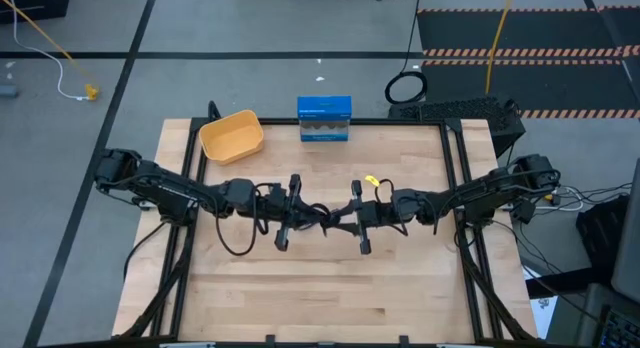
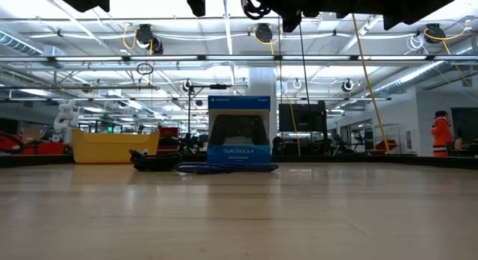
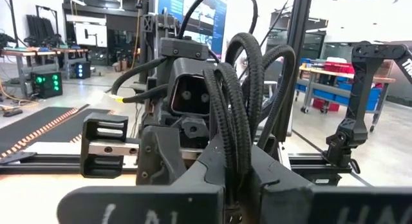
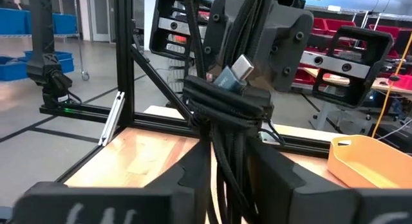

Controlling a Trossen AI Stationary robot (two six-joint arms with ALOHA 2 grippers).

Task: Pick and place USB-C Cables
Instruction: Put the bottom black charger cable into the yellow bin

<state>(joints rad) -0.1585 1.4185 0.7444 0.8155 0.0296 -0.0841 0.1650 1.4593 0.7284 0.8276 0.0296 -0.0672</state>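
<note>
Both arms meet over the table's middle, fingers pointing at each other. A black USB-C cable bundle (image 1: 325, 220) is between my left gripper (image 1: 314, 217) and my right gripper (image 1: 336, 222), and only my left is shut on it. In the left wrist view its braided loops (image 3: 235, 102) rise between the fingers. The right wrist view shows the wrapped bundle (image 4: 225, 98) with a metal plug (image 4: 241, 68) sticking up. In the low view a black bundle (image 2: 153, 161) and a purple-blue cable (image 2: 224, 168) show in front of the blue box. My left gripper (image 3: 235, 188) pinches the black bundle's looped end (image 3: 233, 161) between its two fingers, coming level from the table's left. The loops stand up above the fingers, clear of the table. My right gripper (image 4: 228, 182) is opening at the strands (image 4: 226, 153) just below the wrapped middle. It comes level from the table's right, and the plug end stands above the fingers, lifted clear.
A yellow bin (image 1: 231, 135) sits at the far left corner of the table. A blue DualShock box (image 1: 324, 119) stands at the far edge. A black frame rail (image 1: 455, 178) runs along each side. Bare wood (image 1: 320, 288) lies toward the near edge. People stand in the room beyond.
</note>
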